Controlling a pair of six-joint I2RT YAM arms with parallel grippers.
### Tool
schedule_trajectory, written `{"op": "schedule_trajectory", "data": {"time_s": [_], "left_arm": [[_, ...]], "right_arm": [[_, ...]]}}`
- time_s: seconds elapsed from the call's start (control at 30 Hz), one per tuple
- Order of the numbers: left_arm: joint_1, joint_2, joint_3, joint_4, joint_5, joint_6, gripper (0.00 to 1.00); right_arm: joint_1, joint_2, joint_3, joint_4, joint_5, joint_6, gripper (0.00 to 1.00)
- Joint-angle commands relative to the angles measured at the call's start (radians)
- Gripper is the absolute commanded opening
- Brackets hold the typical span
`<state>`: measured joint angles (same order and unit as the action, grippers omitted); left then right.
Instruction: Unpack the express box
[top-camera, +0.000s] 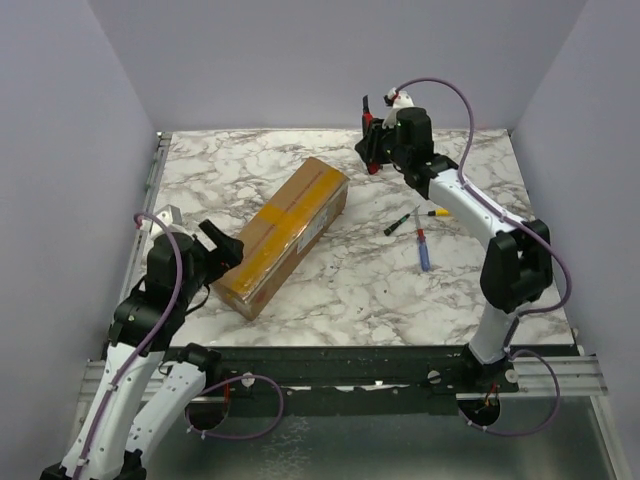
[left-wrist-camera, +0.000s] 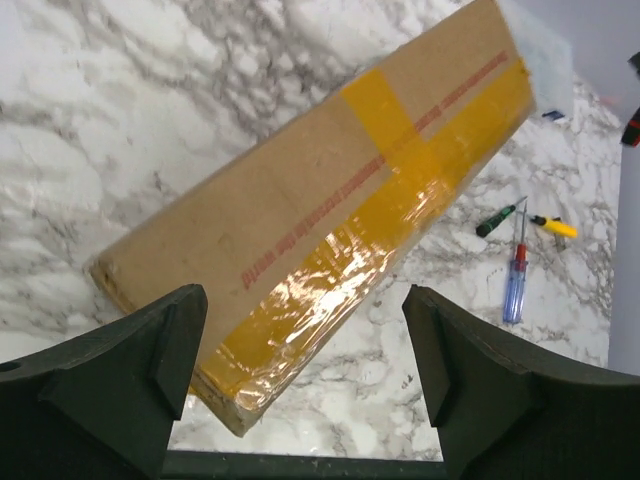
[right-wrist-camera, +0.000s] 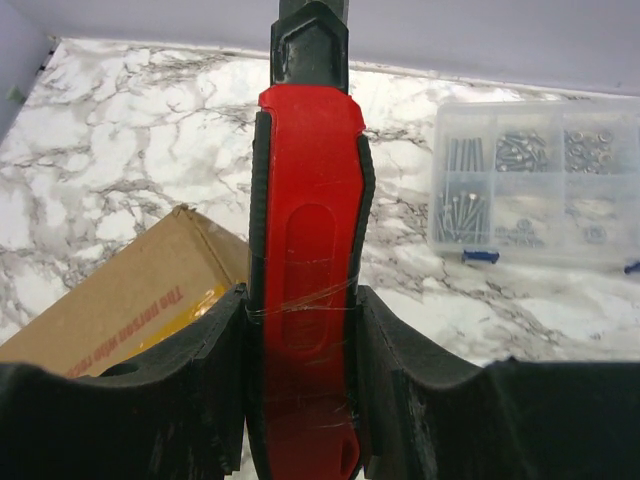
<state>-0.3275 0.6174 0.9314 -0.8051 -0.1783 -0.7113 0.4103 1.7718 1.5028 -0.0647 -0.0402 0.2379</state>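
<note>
The express box (top-camera: 285, 235) is a long brown carton with yellow tape along its seam and red printing, lying diagonally on the marble table. My left gripper (top-camera: 222, 245) hovers at its near end, open, its fingers apart from the cardboard. In the left wrist view the taped near corner of the box (left-wrist-camera: 330, 190) shows between the wide-spread jaws of the left gripper (left-wrist-camera: 303, 310). My right gripper (top-camera: 375, 145) is raised at the back of the table, past the box's far end. In the right wrist view this gripper (right-wrist-camera: 305, 300) is shut on a red and black utility knife (right-wrist-camera: 310, 200), with the box end (right-wrist-camera: 130, 300) below left.
Three screwdrivers lie right of the box: a green one (top-camera: 398, 222), a yellow one (top-camera: 438, 212) and a blue one (top-camera: 424, 252). A clear organiser case (right-wrist-camera: 530, 180) with screws sits at the back right. Grey walls enclose the table on three sides.
</note>
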Motion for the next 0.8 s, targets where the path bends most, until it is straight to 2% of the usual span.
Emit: {"op": "schedule_trajectory", "data": {"time_s": [0.0, 0.1, 0.23, 0.33, 0.53, 0.77], "left_arm": [[0.001, -0.065, -0.144, -0.075, 0.002, -0.222, 0.89], [0.003, -0.12, -0.197, -0.044, -0.013, -0.247, 0.92], [0.002, -0.147, -0.306, 0.083, 0.083, -0.28, 0.92], [0.001, -0.137, -0.378, 0.188, 0.124, -0.307, 0.91], [0.002, -0.023, -0.341, 0.224, 0.031, -0.211, 0.91], [0.002, 0.191, -0.247, 0.313, -0.056, -0.102, 0.92]], "right_arm": [[-0.005, 0.129, 0.117, -0.007, -0.077, -0.065, 0.0], [-0.006, 0.183, 0.107, 0.055, -0.056, -0.063, 0.0], [-0.004, 0.207, 0.049, 0.161, -0.025, -0.072, 0.0], [-0.005, 0.232, 0.007, 0.233, -0.072, -0.098, 0.0], [-0.005, 0.245, -0.054, 0.289, -0.203, -0.147, 0.0], [-0.005, 0.087, -0.318, 0.355, -0.25, -0.106, 0.0]]}}
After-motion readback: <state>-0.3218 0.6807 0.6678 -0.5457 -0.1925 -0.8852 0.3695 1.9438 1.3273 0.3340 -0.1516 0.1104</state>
